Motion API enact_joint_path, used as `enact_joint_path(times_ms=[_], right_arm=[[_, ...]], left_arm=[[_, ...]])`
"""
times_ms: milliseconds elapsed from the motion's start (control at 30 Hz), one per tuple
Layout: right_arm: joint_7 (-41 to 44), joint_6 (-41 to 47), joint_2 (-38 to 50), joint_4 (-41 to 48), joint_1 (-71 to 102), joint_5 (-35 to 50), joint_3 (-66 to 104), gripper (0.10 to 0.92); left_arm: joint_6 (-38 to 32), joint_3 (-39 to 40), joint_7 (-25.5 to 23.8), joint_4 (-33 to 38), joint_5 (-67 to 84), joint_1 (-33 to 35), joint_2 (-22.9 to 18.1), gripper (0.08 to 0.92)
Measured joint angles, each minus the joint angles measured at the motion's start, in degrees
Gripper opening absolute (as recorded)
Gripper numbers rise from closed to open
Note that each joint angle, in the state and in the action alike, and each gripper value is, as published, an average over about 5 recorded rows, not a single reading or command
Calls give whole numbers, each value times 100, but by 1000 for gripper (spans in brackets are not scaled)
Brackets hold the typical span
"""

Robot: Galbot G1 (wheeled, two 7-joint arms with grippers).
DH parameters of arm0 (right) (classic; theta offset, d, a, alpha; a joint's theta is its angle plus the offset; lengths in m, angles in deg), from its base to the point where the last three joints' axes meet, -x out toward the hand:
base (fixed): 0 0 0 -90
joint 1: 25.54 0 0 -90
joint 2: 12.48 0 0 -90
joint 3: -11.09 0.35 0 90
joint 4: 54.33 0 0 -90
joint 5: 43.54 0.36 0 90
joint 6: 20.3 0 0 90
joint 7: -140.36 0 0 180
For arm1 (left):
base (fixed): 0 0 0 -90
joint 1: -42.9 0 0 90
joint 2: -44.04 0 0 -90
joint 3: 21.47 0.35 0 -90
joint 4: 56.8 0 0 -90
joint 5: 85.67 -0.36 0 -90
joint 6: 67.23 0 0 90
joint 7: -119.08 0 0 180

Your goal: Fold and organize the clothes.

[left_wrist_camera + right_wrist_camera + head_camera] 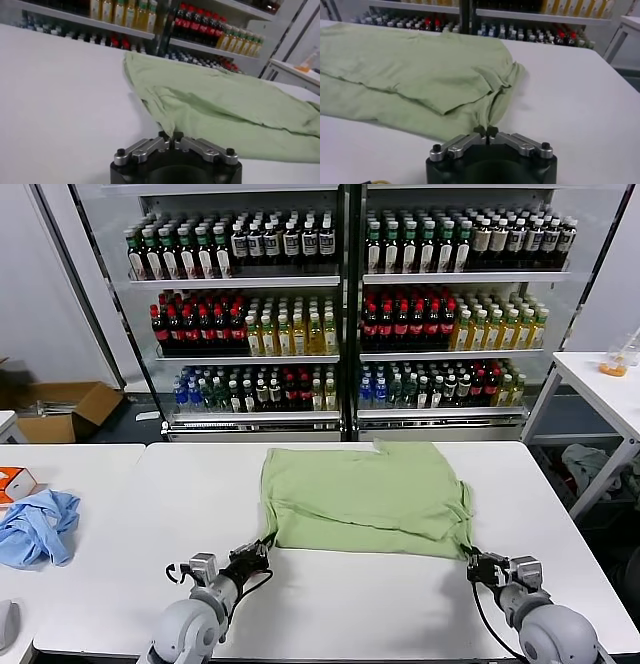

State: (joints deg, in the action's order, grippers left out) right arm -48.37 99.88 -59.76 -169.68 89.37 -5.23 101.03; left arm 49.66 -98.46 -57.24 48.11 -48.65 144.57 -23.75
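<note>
The light green shirt lies flat on the white table, back side up; collar, buttons and print are hidden. My left gripper is shut on the shirt's near left corner, and the pinched cloth shows in the left wrist view. My right gripper is shut on the near right corner, with cloth between its fingertips in the right wrist view. The shirt spreads away from both grippers.
A light blue garment lies crumpled on the left table beside an orange-white box. Drink coolers full of bottles stand behind. A cardboard box sits on the floor at left. Another table stands at the right.
</note>
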Motion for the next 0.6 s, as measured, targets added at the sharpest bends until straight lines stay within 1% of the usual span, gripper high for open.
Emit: enact_joint_path(times_ms=[233,500,600], right_arm=[[4,-30,245,-535,899,5,517,114],[28,-19,315,-1076,1915,-112,1108,114],[33,5,327,-1230,2148,-165,1262,134]], left_arm=[[59,-254,81,722,12,784,35,98],[-1,-586,136,1568,-250,1919,-16,98],[-2,-711,158,1832,-348,2306,24,98]])
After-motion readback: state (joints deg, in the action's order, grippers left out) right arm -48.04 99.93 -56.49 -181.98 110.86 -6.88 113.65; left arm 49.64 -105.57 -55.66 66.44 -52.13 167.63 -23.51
